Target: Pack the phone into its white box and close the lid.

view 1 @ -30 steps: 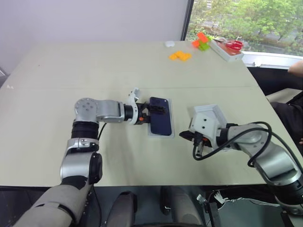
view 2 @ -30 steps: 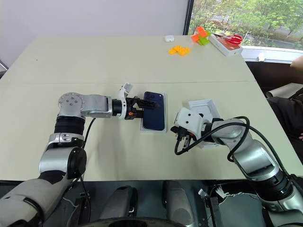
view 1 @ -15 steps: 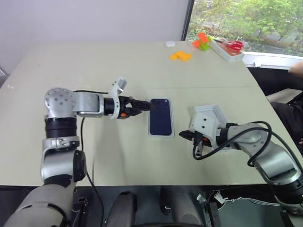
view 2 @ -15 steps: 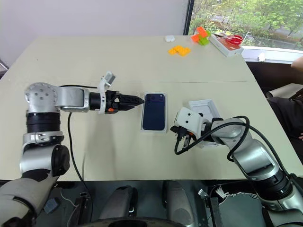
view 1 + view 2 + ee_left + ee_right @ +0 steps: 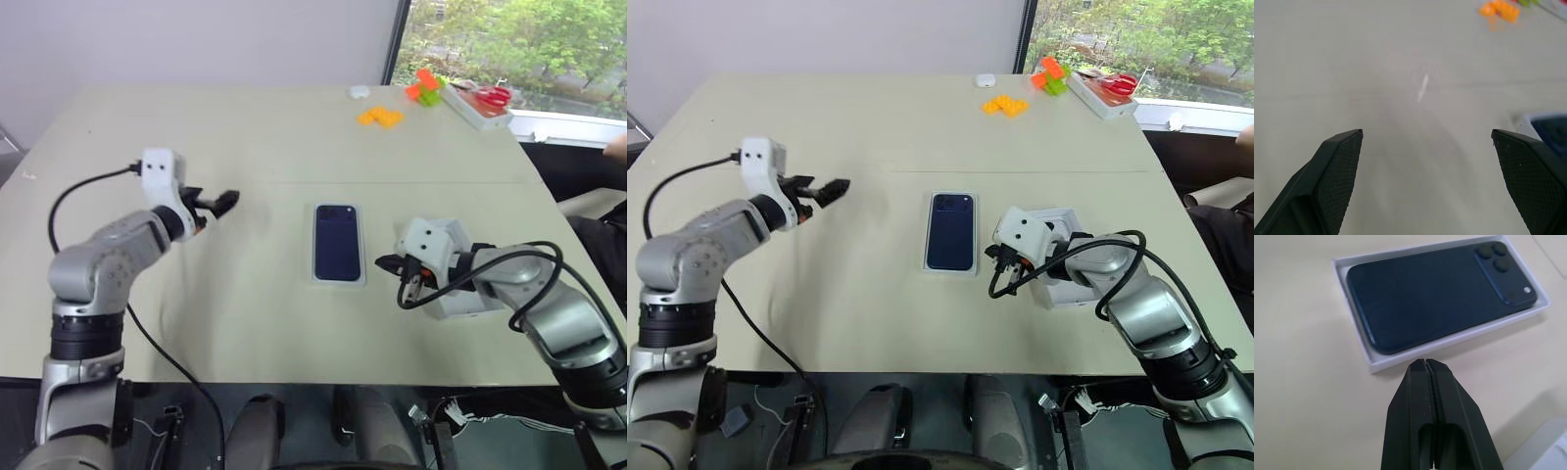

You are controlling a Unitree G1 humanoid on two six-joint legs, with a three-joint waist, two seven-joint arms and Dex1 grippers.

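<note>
Lying flat in the white box (image 5: 339,279), the phone (image 5: 337,241) sits seated for lidding, well apart from the left gripper (image 5: 221,202), whose jaws stand spread and empty. Beside the right gripper (image 5: 996,257) waits a white lid-like box piece (image 5: 1070,286), likely next. Seen from the left wrist, textured black fingers (image 5: 1337,169) frame bare matte table (image 5: 1400,98). From the right wrist, pinched-shut jaws point just short of the box's thin card rim, the phone glossy navy, round-cornered.
</note>
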